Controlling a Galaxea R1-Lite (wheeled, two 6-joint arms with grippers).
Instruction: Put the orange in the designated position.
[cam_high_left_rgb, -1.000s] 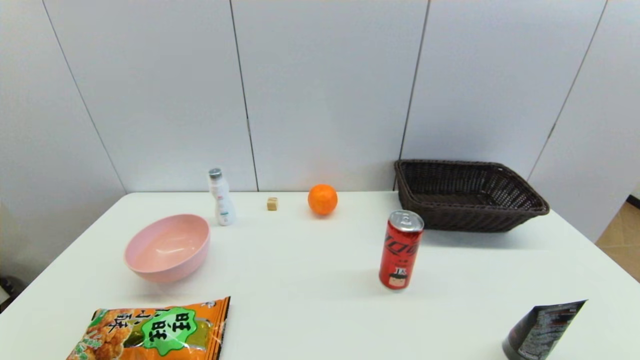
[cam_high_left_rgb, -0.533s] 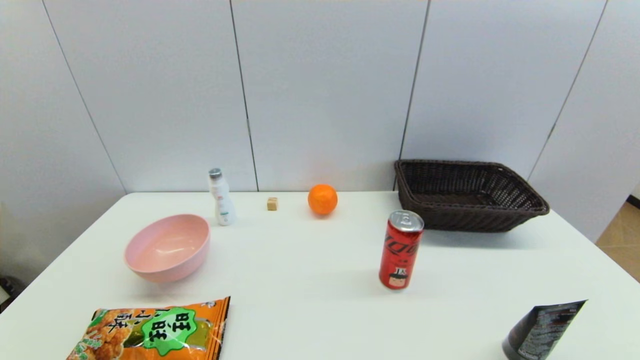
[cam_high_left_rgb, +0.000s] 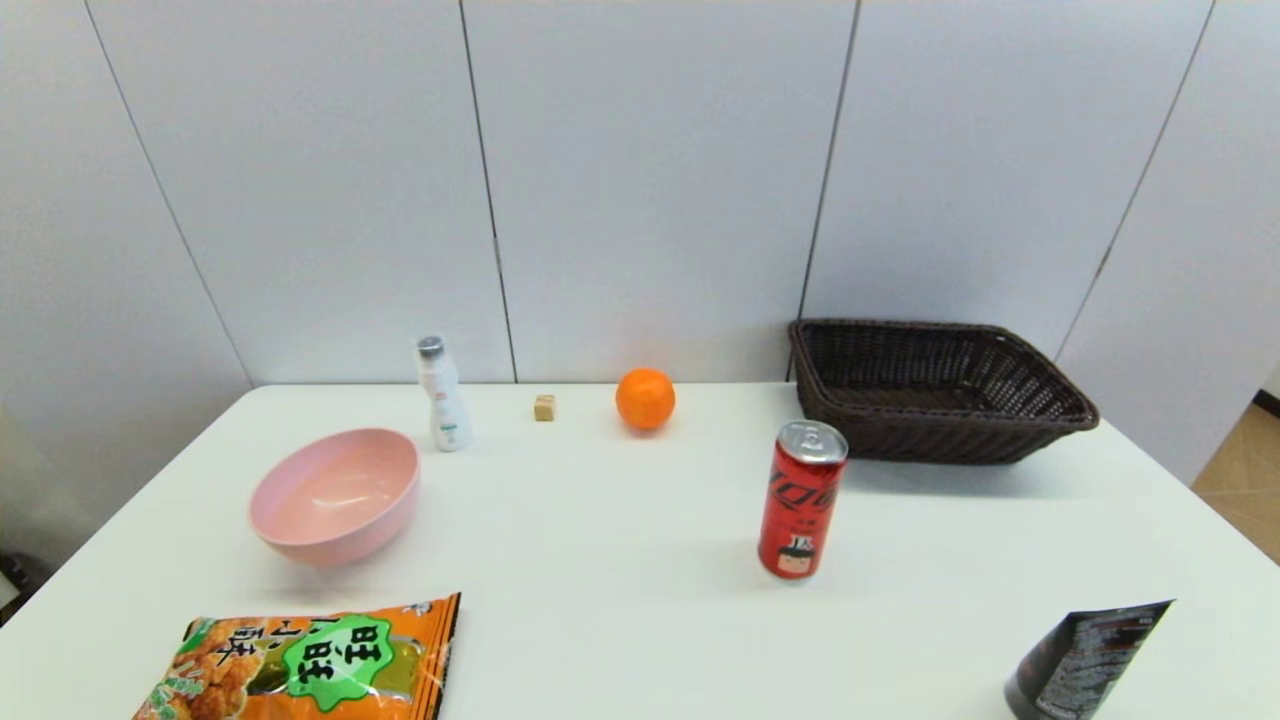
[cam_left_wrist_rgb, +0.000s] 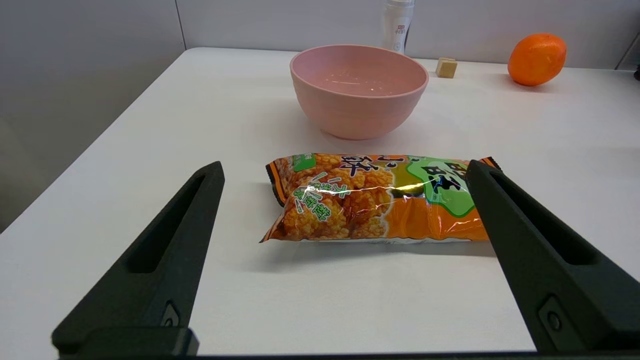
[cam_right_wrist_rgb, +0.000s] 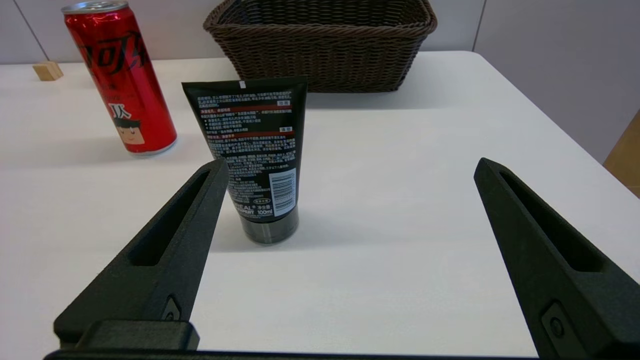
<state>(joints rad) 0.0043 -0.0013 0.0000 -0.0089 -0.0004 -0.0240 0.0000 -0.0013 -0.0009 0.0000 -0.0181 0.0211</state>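
Observation:
The orange (cam_high_left_rgb: 645, 398) rests on the white table near the back wall, between a small wooden cube (cam_high_left_rgb: 544, 407) and the dark wicker basket (cam_high_left_rgb: 1040, 425); the left wrist view also catches the orange (cam_left_wrist_rgb: 537, 58) far off. Neither arm shows in the head view. My left gripper (cam_left_wrist_rgb: 345, 172) is open and low at the table's near left, in front of the snack bag (cam_left_wrist_rgb: 380, 197). My right gripper (cam_right_wrist_rgb: 350, 167) is open at the near right, in front of a black tube (cam_right_wrist_rgb: 257, 155). Nothing is held.
A pink bowl (cam_high_left_rgb: 335, 495) sits at the left, with a white bottle (cam_high_left_rgb: 442, 395) behind it. A red can (cam_high_left_rgb: 800, 500) stands upright in front of the basket. The snack bag (cam_high_left_rgb: 310, 665) and black tube (cam_high_left_rgb: 1085, 660) lie along the near edge.

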